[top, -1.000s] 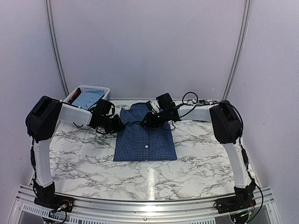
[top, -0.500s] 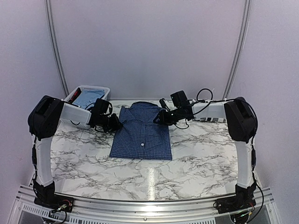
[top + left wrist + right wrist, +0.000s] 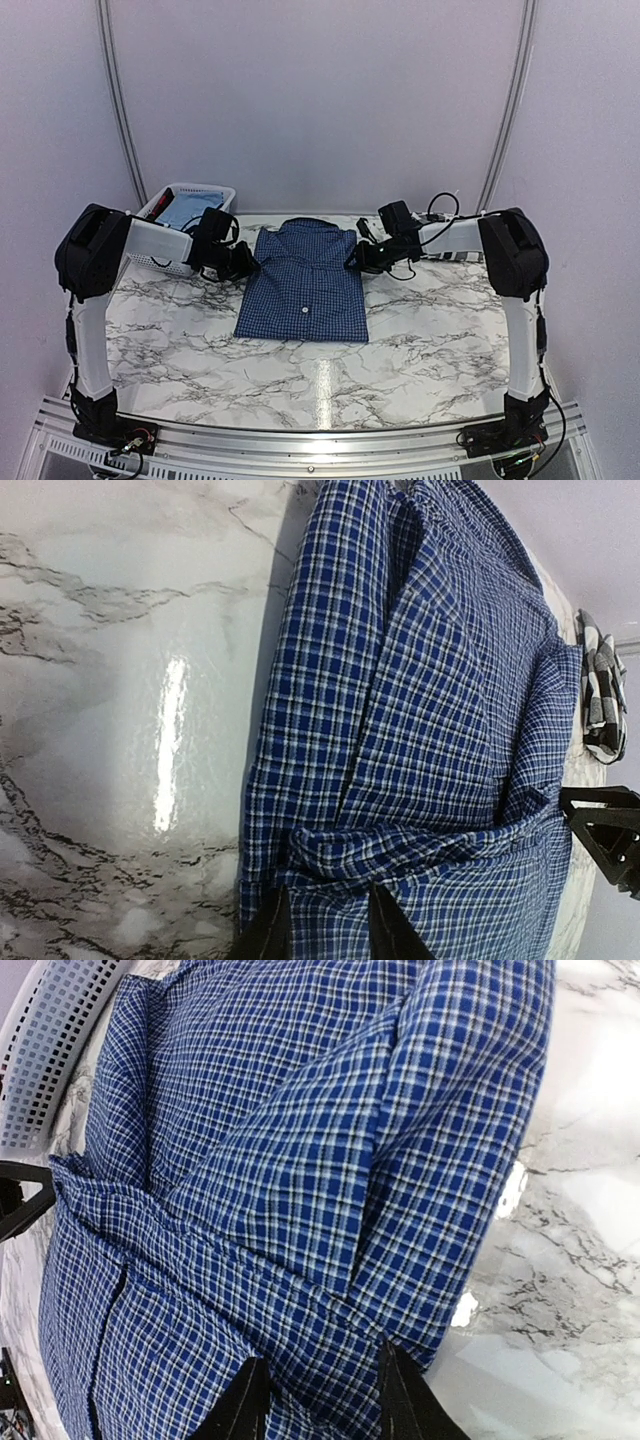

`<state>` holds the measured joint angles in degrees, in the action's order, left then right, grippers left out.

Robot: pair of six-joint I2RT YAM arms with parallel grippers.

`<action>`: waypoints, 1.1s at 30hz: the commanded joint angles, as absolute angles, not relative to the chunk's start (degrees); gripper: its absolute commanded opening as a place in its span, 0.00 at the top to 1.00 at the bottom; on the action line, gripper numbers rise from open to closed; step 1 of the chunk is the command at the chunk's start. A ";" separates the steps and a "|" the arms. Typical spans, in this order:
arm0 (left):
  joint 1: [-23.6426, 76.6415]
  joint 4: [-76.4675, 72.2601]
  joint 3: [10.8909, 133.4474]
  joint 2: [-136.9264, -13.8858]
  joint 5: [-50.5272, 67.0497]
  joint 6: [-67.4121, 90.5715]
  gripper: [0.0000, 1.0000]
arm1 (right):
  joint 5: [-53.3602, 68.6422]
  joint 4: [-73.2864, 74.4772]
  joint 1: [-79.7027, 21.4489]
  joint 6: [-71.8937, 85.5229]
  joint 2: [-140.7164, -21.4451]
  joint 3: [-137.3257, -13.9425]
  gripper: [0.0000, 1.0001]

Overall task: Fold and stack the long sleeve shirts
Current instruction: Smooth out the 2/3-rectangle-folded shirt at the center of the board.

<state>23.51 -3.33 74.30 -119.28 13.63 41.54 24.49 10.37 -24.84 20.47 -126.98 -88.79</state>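
Plaid shirt point(image 3: 600, 695) only partly in view

Both wrist views crop the left pincer point(image 3: 325, 935) and right pincer point(image 3: 320, 1405) to bare fingertips, so any grip on the dark blue checked cloth shirt point(image 3: 420, 730) cannot be judged. The black-and-white plaid shirt point(image 3: 600, 690) shows only a sliver at the frame edge.

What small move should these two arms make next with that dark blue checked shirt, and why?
Probably ease the left gripper and right gripper outward, off the dark blue checked cloth shirt. It lies flat on the marble table, sides tucked in, and each gripper's fingers straddle a side edge near the collar; any pinch is unclear.
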 commanded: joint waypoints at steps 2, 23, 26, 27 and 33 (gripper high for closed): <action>23.08 1.31 73.91 -113.47 11.04 38.12 0.72 | 20.57 12.32 -25.26 19.03 -122.86 -90.81 0.66; 26.33 -2.93 49.84 -97.41 13.08 41.83 0.65 | 32.92 -6.17 -39.64 33.24 -138.63 -104.56 0.67; 26.45 -3.71 46.59 -95.91 13.55 41.97 0.62 | 32.00 -5.42 -39.48 34.18 -142.99 -107.94 0.68; 26.53 -3.90 45.76 -95.37 13.83 41.93 0.61 | 32.04 -5.41 -39.36 34.68 -144.27 -108.72 0.68; 27.71 -3.97 41.94 -92.92 15.03 41.76 0.52 | 34.85 -5.37 -39.43 36.62 -148.04 -111.24 0.66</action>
<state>26.85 -2.87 44.10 -95.20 13.87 41.95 33.45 -5.43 -39.40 34.81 -146.63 -109.27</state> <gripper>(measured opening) 0.464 0.331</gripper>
